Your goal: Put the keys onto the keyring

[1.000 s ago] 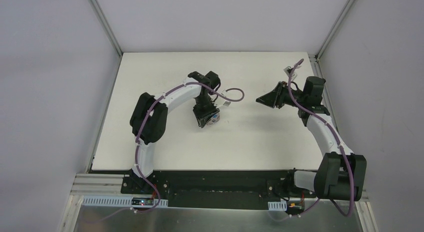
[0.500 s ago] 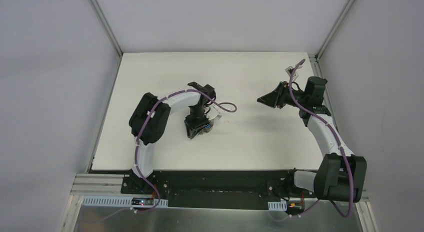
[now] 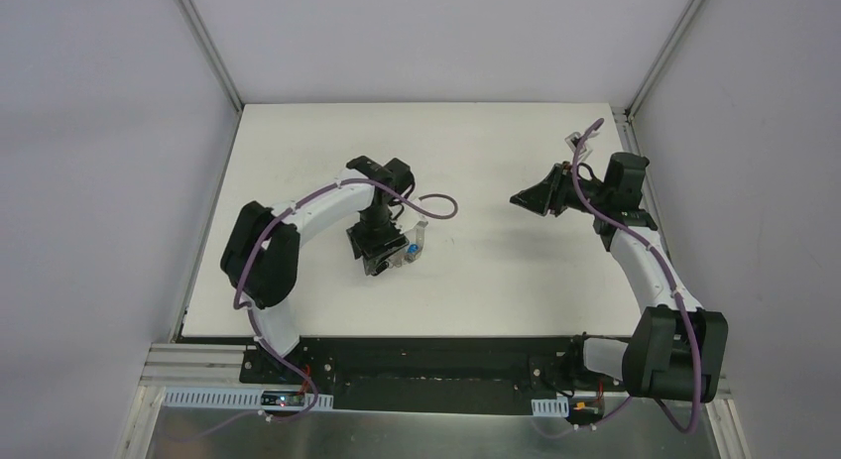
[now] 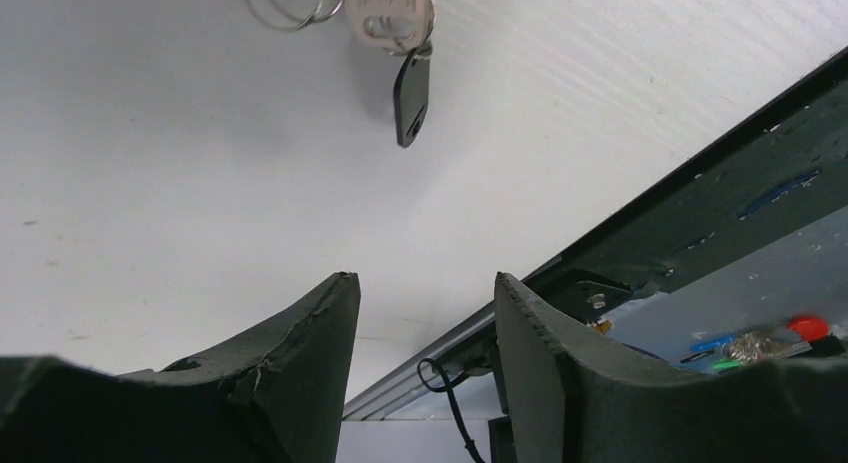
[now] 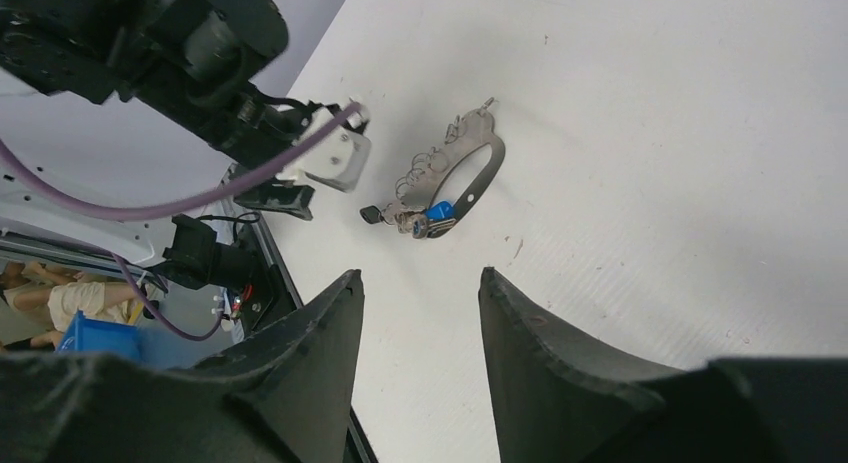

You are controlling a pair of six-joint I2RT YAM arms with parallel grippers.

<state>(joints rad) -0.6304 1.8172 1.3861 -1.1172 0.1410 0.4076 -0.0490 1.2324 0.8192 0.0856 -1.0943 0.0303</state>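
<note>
The keyring [image 5: 480, 190], a pale oval loop with small clips along one side, lies flat on the white table [image 3: 496, 271]. At its near end sit the keys: one with a blue tag [image 5: 438, 211] and one with a black head [image 5: 371, 215]. From above the keyring [image 3: 418, 241] lies just right of my left gripper [image 3: 385, 261]. My left gripper [image 4: 425, 278] is open and empty, with the black-headed key [image 4: 410, 93] on the table beyond its fingertips. Far to the right, my right gripper [image 3: 518, 196] hovers, and in its own view the right gripper [image 5: 420, 273] is open and empty, pointing at the keyring.
A black rail [image 4: 700, 213] runs along the table's near edge, close to the left gripper. Grey walls [image 3: 109, 181] close in the table on the left, right and back. A purple cable [image 3: 436, 203] loops off the left wrist above the keyring.
The left arm swung toward the near left, carrying the keyring along. Its jaws then opened and the keyring now lies free on the table. The right arm has hardly moved.
</note>
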